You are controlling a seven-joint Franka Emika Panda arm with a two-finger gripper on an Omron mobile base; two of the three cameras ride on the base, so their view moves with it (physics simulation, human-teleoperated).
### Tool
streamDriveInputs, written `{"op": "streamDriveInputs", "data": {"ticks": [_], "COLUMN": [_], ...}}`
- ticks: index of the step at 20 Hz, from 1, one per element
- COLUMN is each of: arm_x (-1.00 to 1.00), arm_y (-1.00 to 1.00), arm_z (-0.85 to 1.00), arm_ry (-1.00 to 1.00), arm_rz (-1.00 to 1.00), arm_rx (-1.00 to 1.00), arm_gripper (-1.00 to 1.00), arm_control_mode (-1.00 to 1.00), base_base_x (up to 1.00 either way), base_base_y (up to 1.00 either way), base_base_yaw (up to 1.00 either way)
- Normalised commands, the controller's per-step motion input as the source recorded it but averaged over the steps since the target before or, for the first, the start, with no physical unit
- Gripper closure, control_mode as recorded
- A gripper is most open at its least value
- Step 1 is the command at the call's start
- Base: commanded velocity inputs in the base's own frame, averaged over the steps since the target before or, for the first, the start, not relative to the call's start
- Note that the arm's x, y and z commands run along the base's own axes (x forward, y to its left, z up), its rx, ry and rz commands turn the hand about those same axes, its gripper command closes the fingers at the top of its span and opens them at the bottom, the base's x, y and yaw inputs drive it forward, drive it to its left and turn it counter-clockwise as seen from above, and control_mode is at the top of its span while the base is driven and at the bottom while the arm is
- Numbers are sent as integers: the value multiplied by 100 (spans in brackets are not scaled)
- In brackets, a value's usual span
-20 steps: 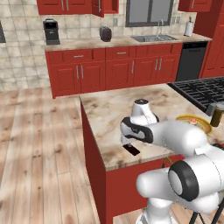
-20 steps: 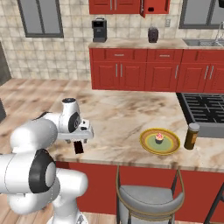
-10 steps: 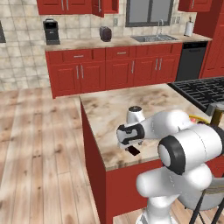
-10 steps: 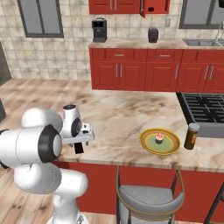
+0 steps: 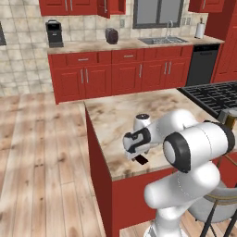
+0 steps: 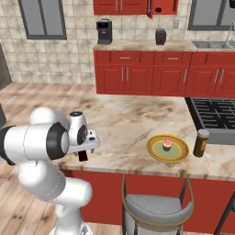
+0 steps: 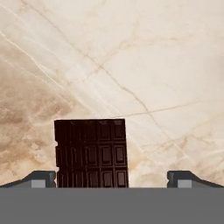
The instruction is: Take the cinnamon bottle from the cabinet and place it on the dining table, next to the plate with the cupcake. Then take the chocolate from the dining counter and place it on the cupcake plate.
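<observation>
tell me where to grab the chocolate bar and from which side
Probably from straight above, pinching its two long edges. The chocolate lies flat on the marble dining counter, so only its thin sides offer a hold. The open gripper hovers over it, but the bar sits toward one finger, so centre it between the tips first.

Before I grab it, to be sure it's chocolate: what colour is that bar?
Dark brown, nearly black chocolate; clearest in the hand view.
</observation>
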Motion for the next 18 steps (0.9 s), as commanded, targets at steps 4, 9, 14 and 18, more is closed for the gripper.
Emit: {"op": "streamDriveInputs", "data": {"ticks": [4, 9, 14, 18], "arm_x": [0, -8, -17, -26], "arm_y": [1, 0, -10, -23], "arm_z": [-50, -53, -50, -30], "arm_ry": [-13, -16, -10, -18], "arm_rz": [5, 2, 0, 0], "arm_rx": [0, 0, 0, 0], "arm_gripper": [-100, 100, 100, 100], "arm_control_mode": [-100, -100, -100, -100], "base_base_x": [0, 0, 0, 0], "base_base_y": [0, 0, 0, 0], "base_base_yaw": [0, 0, 0, 0]}}
